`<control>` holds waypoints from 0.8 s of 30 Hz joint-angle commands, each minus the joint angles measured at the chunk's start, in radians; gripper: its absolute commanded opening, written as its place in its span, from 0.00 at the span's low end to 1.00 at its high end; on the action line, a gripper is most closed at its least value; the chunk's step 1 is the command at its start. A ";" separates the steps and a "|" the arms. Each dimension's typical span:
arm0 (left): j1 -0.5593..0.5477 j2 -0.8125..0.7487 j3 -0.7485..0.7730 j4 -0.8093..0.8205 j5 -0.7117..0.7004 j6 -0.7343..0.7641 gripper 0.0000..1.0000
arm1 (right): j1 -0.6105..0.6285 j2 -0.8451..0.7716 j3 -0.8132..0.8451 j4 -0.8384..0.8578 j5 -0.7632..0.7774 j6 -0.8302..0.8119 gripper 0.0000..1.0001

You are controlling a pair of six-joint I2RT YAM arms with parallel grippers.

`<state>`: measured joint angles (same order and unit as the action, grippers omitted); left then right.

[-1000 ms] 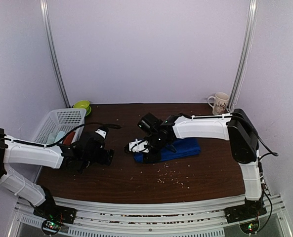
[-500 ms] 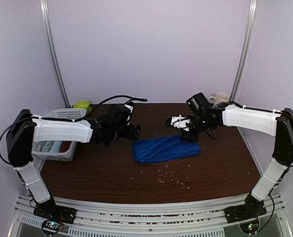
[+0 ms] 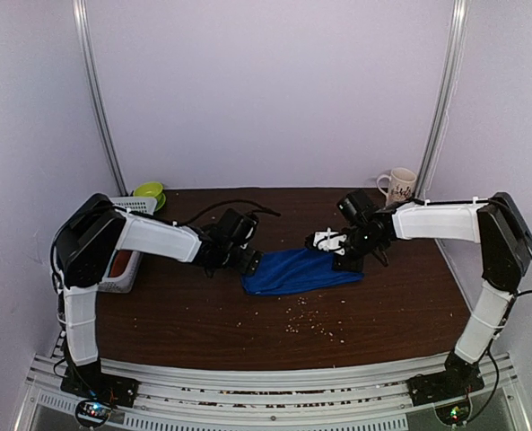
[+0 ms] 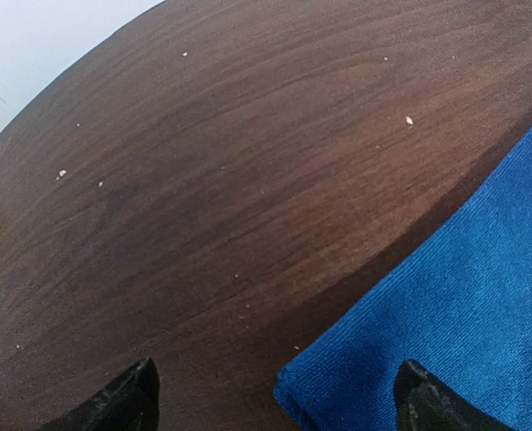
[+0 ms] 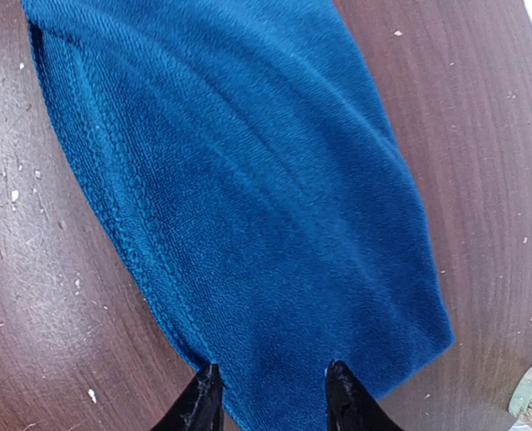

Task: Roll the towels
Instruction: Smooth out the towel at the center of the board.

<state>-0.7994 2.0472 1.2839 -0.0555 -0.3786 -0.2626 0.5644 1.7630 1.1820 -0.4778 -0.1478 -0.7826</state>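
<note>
Pale lilac walls (image 3: 266, 90) and two slanted metal uprights (image 3: 95, 99) enclose a dark brown wooden surface (image 3: 194, 314). A royal blue cloth towel (image 3: 297, 272) is laid near the middle of the surface, folded into a long band that runs left to right. Pale crumbs (image 3: 306, 321) are scattered just in front of it.

The white left arm (image 3: 153, 238) is stretched across to the towel's left end. In the left wrist view the jaws of the left arm are seen wide apart. One black fingertip (image 4: 131, 400) is over bare wood, the other is over the blue cloth, and the towel's corner lies between them. Nothing is held there.

The white right arm (image 3: 436, 220) is stretched in from the other side to the towel's far right corner. In the right wrist view the jaws of the right arm are seen partly apart, and the towel's near edge lies flat between the two black fingertips (image 5: 203, 400). Whether the tips press on the cloth cannot be told.

A white patterned mug (image 3: 398, 187) is set upright at the far right corner of the surface, well apart from the towel. A lime-green bowl (image 3: 148, 190) is set at the far left corner. Just beside the bowl, a white plastic basket (image 3: 133, 206) is largely hidden behind the left arm.
</note>
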 commanded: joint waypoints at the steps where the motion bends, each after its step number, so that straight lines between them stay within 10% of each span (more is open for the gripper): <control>1: 0.018 0.021 0.025 0.020 -0.030 0.020 0.92 | 0.015 0.032 -0.002 0.003 0.026 -0.011 0.40; 24: 0.048 0.082 0.026 0.031 -0.051 0.026 0.93 | 0.059 0.096 -0.027 0.048 0.120 -0.013 0.41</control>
<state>-0.7650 2.0964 1.2907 -0.0364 -0.4160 -0.2516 0.6117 1.8370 1.1648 -0.4377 -0.0559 -0.7849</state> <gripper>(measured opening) 0.925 0.420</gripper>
